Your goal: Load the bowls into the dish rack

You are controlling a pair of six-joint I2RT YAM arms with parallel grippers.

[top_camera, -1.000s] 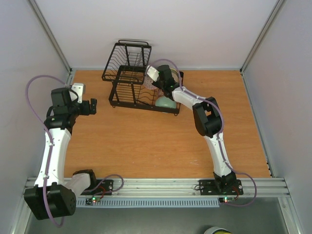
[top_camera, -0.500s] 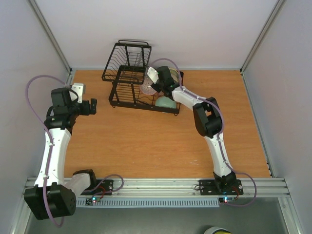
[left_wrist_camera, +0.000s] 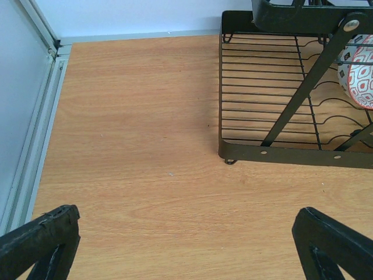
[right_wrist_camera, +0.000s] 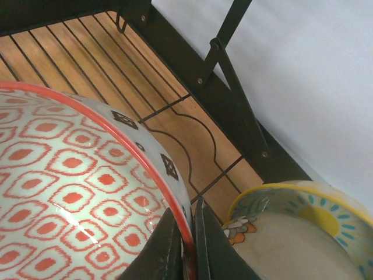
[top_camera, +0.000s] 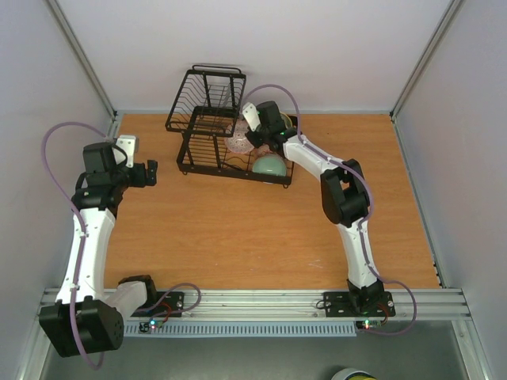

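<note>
The black wire dish rack (top_camera: 207, 127) stands at the back of the table. My right gripper (top_camera: 253, 136) reaches into it, shut on the rim of the red-and-white patterned bowl (top_camera: 238, 136), held on edge above the rack's floor wires. In the right wrist view the fingers (right_wrist_camera: 175, 245) pinch that bowl's (right_wrist_camera: 64, 181) red rim. The cream bowl with the yellow centre (right_wrist_camera: 297, 233) sits just right of it. The mint green bowl (top_camera: 269, 165) lies upside down in the rack's right end. My left gripper (top_camera: 147, 172) is open and empty, left of the rack. The pink-red bowl is hidden.
The left wrist view shows the rack's left end (left_wrist_camera: 274, 87), the held bowl (left_wrist_camera: 358, 70) inside it, and bare wooden table (left_wrist_camera: 134, 146) before my left gripper (left_wrist_camera: 186, 256). The metal frame rail (left_wrist_camera: 35, 134) and white walls close in the table's left and back.
My right gripper has carried the red-and-white bowl a little toward the front inside the rack. The left arm has not moved.
</note>
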